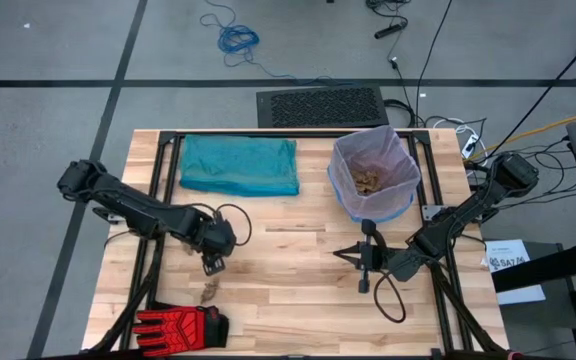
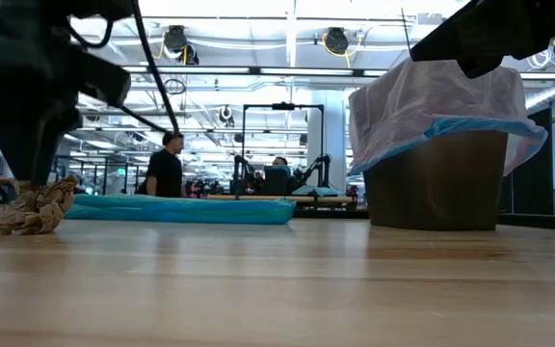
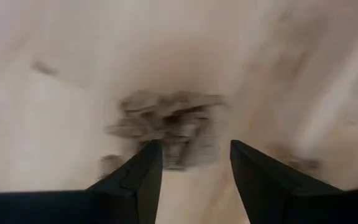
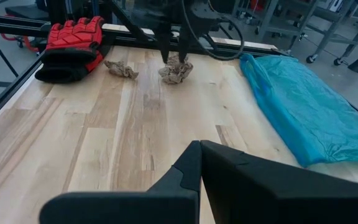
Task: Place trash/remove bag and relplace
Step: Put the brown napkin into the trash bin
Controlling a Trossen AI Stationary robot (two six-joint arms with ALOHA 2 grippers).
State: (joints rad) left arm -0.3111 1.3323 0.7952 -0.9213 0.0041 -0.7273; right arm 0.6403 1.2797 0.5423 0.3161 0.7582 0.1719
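One crumpled tan trash wad (image 3: 166, 124) (image 4: 176, 70) (image 2: 32, 207) lies on the wood table near its left front. My left gripper (image 3: 194, 152) (image 1: 213, 264) points straight down over it, open, with one fingertip at either side of its top. A second wad (image 4: 122, 70) (image 1: 208, 292) lies nearer the glove. The bin (image 2: 438, 178) stands at the far right, lined with the lilac bag (image 1: 373, 150), and holds more wads (image 1: 368, 181). The folded teal bag (image 1: 240, 165) lies flat at the far left. My right gripper (image 4: 201, 152) (image 1: 340, 256) hangs shut and empty above the table's right half.
A red-and-black glove (image 1: 180, 325) (image 4: 73, 43) lies at the near left corner. Bare wood (image 1: 288, 290) stretches between the two grippers. A black mat (image 1: 320, 106) lies on the floor past the far edge. People (image 2: 167, 166) stand in the room behind.
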